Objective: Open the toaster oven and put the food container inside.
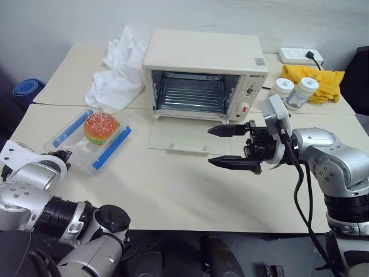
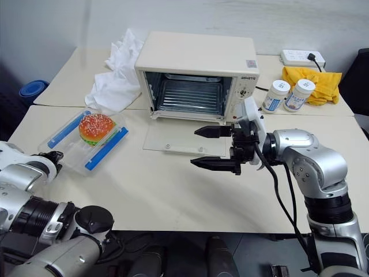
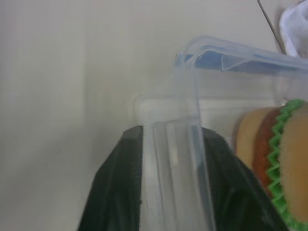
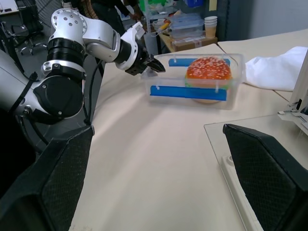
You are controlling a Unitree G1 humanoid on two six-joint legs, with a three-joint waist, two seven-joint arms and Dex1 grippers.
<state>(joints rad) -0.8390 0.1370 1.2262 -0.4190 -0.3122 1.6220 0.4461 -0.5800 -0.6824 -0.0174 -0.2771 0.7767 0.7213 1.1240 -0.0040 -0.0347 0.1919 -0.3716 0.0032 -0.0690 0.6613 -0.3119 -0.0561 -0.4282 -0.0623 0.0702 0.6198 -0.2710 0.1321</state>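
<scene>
The cream-white toaster oven (image 1: 202, 57) stands at the back of the table with its glass door (image 1: 179, 138) dropped flat and the wire rack showing. The food container (image 1: 86, 153), clear with blue clip strips and a toy burger (image 1: 101, 128) inside, lies on the table left of the oven. My left gripper (image 3: 171, 132) is at the container's near end, a black finger on each side of its wall, clamped on the rim; the right wrist view shows it (image 4: 153, 67) at that end too. My right gripper (image 1: 211, 146) hovers open over the door's right front, pointing left, holding nothing.
A white cloth (image 1: 118, 69) is heaped left of the oven. Right of the oven stand two white jars (image 1: 300, 92), a yellow cloth (image 1: 323, 81) and a power strip (image 1: 297, 56). Bare tabletop (image 1: 173, 190) lies in front of the door.
</scene>
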